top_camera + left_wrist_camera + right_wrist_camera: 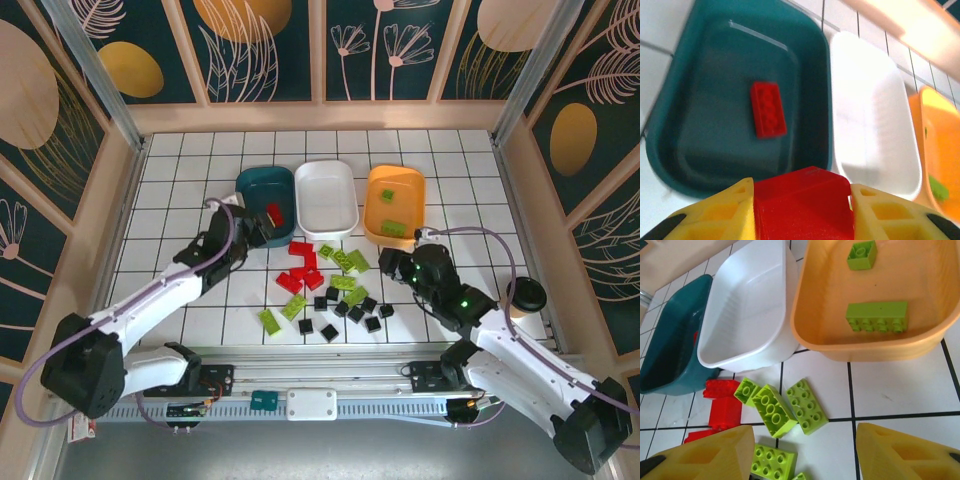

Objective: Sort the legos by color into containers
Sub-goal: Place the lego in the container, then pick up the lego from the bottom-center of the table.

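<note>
Sitting inside left gripper (801,194): red brick (802,212)

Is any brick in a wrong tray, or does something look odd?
Nothing stands out. The teal tray holds only a red brick, and the orange tray holds only green bricks; no tray is tipped.

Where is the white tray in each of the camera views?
Top external: white tray, centre, middle of the three trays.
Left wrist: right of centre, upper half.
Right wrist: upper left.
Shared landmark: teal tray, directly left of it in every view.
</note>
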`<action>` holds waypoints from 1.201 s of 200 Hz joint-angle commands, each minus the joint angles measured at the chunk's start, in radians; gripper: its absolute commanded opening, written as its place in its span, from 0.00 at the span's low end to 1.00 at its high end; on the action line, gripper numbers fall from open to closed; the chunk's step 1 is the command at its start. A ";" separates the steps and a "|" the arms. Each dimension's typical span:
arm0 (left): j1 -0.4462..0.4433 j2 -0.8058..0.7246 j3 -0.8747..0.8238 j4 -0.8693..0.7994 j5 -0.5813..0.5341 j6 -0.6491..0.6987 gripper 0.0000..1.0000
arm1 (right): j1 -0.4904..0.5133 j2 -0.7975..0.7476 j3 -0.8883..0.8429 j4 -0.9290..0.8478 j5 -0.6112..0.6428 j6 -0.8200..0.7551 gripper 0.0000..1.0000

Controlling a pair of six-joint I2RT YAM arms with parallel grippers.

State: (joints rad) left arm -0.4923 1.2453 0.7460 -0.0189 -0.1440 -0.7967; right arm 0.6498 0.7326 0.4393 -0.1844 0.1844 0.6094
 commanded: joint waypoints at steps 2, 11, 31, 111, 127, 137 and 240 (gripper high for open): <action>0.044 0.141 0.087 -0.020 -0.031 0.068 0.34 | 0.008 -0.005 -0.028 0.005 -0.019 -0.006 0.56; 0.048 0.203 0.139 -0.018 -0.037 0.087 0.35 | 0.008 0.004 -0.025 0.003 -0.028 -0.012 0.56; 0.056 0.332 0.247 -0.025 -0.043 0.118 0.36 | 0.008 0.020 -0.025 0.000 -0.050 -0.023 0.56; 0.062 0.287 0.255 0.049 0.056 0.104 0.86 | 0.033 0.000 -0.093 -0.040 -0.090 0.024 0.58; 0.059 0.165 0.160 0.091 0.107 0.075 0.93 | 0.061 -0.023 -0.106 -0.091 -0.053 0.070 0.59; 0.056 0.089 0.098 0.110 0.132 0.051 0.97 | 0.080 -0.042 -0.110 -0.133 -0.028 0.104 0.58; 0.046 -0.369 -0.306 0.059 0.189 -0.055 0.98 | 0.274 0.112 -0.107 -0.165 0.069 0.221 0.57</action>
State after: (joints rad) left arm -0.4397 0.9108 0.4759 0.0643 0.0296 -0.8322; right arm 0.9127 0.7918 0.3290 -0.3710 0.1940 0.8116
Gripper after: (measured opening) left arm 0.985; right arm 0.566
